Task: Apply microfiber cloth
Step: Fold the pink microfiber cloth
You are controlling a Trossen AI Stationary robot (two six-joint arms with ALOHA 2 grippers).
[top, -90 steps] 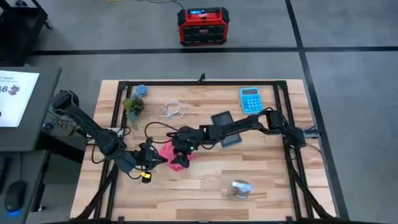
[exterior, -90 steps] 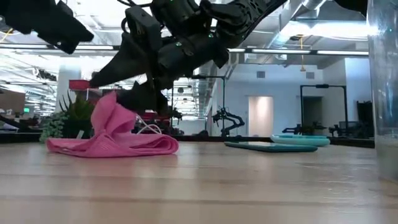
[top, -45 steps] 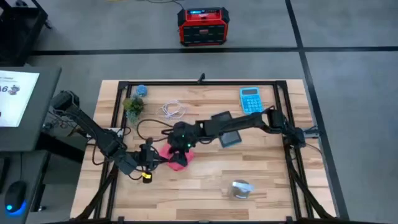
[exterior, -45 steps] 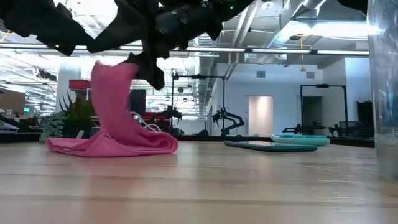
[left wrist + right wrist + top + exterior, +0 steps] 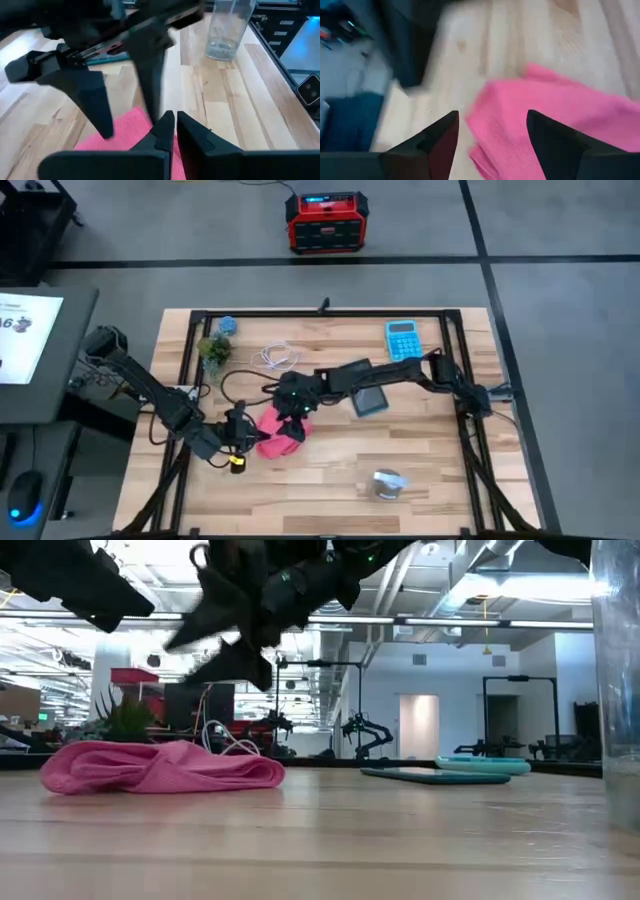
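My right hand (image 5: 492, 137) hangs open and empty above the crumpled microfiber cloth (image 5: 278, 431) on the tabletop (image 5: 440, 480), clear to regrasp; my left hand (image 5: 175, 125), fingers together, waits beside it.

One pink microfiber cloth (image 5: 279, 431), one blue calculator (image 5: 402, 340), one dark phone (image 5: 369, 398), one white cable (image 5: 277, 359), one clear glass (image 5: 388, 484), two grippers.

left pincer (image 5: 174, 125): fingers together | right pincer (image 5: 492, 132): spread wide, seemingly raised
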